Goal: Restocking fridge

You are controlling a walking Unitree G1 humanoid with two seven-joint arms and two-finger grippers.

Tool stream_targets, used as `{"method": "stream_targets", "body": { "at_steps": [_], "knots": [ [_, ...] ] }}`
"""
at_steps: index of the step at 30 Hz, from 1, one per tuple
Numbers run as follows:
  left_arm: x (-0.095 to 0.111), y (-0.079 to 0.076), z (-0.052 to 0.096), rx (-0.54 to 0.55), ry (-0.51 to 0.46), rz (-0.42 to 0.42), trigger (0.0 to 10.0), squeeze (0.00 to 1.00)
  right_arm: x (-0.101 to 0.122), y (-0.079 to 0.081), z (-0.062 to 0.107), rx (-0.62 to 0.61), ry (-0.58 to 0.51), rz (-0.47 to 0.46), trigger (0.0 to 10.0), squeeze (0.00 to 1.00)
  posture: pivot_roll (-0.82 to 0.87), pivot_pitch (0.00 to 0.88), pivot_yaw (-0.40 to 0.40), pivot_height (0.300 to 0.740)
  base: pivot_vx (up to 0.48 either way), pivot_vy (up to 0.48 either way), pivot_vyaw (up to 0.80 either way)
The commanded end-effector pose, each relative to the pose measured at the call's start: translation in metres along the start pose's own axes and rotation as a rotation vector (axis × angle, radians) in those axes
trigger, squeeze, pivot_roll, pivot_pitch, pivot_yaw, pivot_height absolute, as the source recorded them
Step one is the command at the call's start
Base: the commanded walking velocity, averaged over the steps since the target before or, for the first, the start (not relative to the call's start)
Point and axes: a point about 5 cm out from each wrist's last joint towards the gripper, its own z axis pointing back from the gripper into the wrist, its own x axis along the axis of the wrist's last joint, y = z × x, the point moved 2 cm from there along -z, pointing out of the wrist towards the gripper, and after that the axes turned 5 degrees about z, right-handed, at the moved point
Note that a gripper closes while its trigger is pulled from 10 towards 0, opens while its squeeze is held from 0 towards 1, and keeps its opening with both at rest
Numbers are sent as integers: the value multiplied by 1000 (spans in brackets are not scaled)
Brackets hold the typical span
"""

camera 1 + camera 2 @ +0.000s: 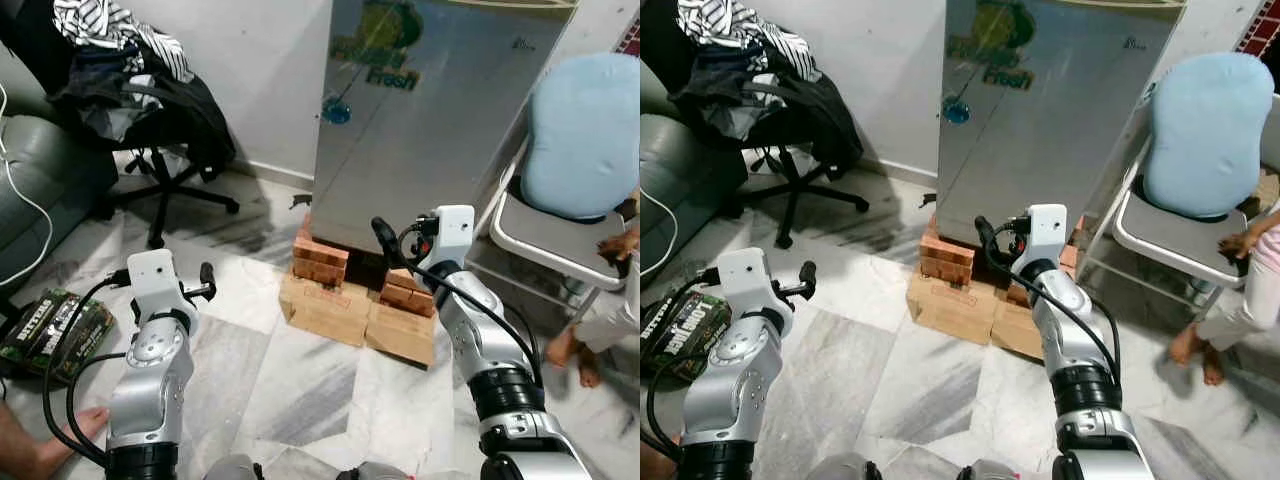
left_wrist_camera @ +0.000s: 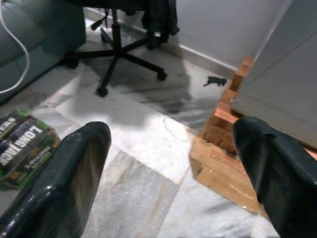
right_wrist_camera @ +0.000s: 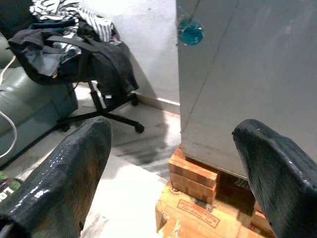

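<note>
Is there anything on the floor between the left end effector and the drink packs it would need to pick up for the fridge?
Nothing visible. The left end effector is open over bare marble floor, with the drink packs lying off to its side. The fridge door is shut.

Grey-veined marble floor (image 1: 300,390) is stretching out before me, meeting a white wall (image 1: 260,80). To my left an office chair (image 1: 150,130) is standing heaped with dark clothes, a striped shirt (image 1: 120,25) lying on top, just beside a grey sofa (image 1: 40,180). To my right a white chair (image 1: 545,235) is carrying a pale blue cushion (image 1: 585,135). Soft daylight is glinting off the floor.
</note>
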Motion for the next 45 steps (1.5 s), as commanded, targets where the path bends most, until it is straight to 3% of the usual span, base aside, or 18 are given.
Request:
{"method": "stream_targets", "body": {
  "at_steps": [1,6,11,15,21,45],
  "knots": [
    [1,-4,0,-19,3,-1,10000,0,3,2,2,25,-10,0,10000,0,57,0,-39,740,0,0,-800],
    [0,-5,0,-25,10,1,10000,0,0,0,4,5,2,15,10000,0,56,0,-37,740,0,0,-160],
    [-2,-6,0,-27,30,67,10000,0,1,-7,7,-33,1,13,10000,0,48,0,-36,740,0,0,-760],
    [-2,-23,3,-130,50,129,10000,0,0,-15,10,-64,9,5,10000,0,43,0,-36,740,0,241,-800],
    [-6,-42,11,-264,80,101,10000,0,-1,-20,12,-107,15,13,10000,0,39,0,-36,740,0,271,-800],
    [-3,-40,10,-271,70,99,10000,0,-5,-36,14,-231,46,39,10000,0,32,0,-36,740,0,108,-800]
  ]
}}
